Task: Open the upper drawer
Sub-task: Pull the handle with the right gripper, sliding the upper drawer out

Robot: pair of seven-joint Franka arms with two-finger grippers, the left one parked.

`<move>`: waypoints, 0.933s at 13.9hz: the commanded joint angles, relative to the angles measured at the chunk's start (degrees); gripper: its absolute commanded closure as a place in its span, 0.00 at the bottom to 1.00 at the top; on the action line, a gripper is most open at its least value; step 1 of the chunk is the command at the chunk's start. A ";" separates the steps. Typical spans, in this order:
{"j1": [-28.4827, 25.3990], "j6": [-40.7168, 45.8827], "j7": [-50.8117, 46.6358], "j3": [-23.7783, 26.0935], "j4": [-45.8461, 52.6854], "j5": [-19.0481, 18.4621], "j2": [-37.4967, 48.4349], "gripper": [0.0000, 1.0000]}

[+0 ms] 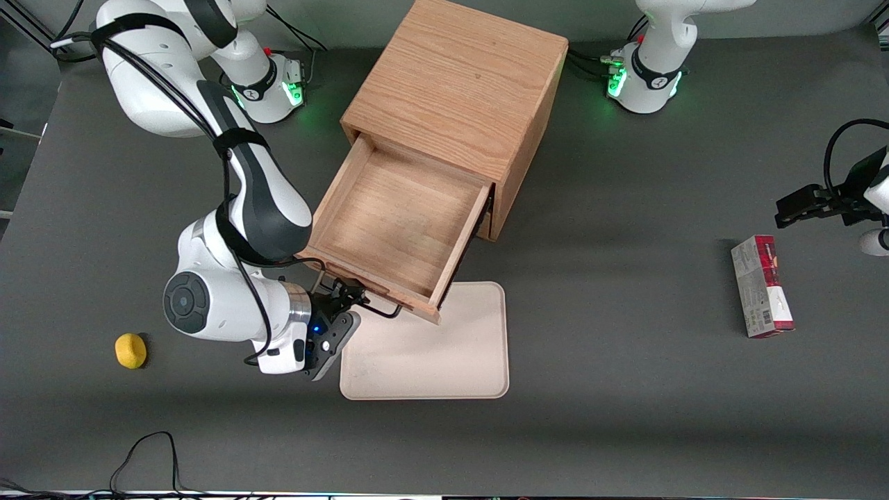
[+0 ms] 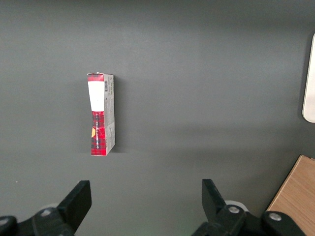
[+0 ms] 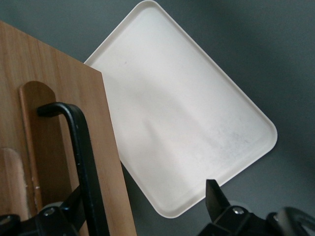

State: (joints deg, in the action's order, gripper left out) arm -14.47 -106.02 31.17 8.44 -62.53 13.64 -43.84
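The oak cabinet [image 1: 458, 83] has its upper drawer [image 1: 396, 222] pulled far out, and the drawer's inside shows bare wood. A black bar handle [image 1: 382, 310] runs along the drawer front [image 3: 49, 73]. My right gripper [image 1: 340, 305] is at the handle's end toward the working arm, nearer the front camera than the drawer. It is open. In the right wrist view the handle [image 3: 78, 147] passes close by one finger [image 3: 74, 204], the other finger [image 3: 214, 196] stands well apart from it, and the gripper [image 3: 143, 194] holds nothing. The lower drawer is hidden under the open one.
A beige tray [image 1: 430, 354] lies flat on the table under the drawer front, also seen from the wrist [image 3: 187, 113]. A yellow ball-like thing [image 1: 130, 350] sits toward the working arm's end. A red and grey box [image 1: 762, 286] lies toward the parked arm's end [image 2: 101, 115].
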 commanded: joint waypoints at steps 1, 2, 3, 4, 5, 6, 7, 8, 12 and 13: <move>0.14 -1.38 0.29 -0.69 2.06 -0.72 -1.34 0.00; 0.14 -1.47 0.29 -0.87 2.15 -0.72 -1.25 0.00; 0.14 -1.47 0.29 -0.96 2.15 -0.72 -1.25 0.00; 0.23 -1.47 0.29 -1.05 2.15 -0.72 -1.25 0.00; 0.58 -1.39 0.29 -0.97 2.15 -0.63 -1.25 0.00; 0.76 -1.30 0.38 -0.96 2.15 -0.63 -1.16 0.00; 0.76 -0.95 0.38 -0.96 2.15 -0.63 -1.07 0.00; 0.76 -0.69 0.47 -0.96 2.15 -0.63 -0.72 0.00; 0.67 3.69 0.47 -0.70 3.81 -0.63 -0.11 0.00; 0.67 5.10 0.47 -0.61 4.78 -0.63 -0.11 0.00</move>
State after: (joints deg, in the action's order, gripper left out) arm -14.31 -103.96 31.17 7.74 -61.23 13.63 -43.91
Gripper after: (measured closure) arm 0.000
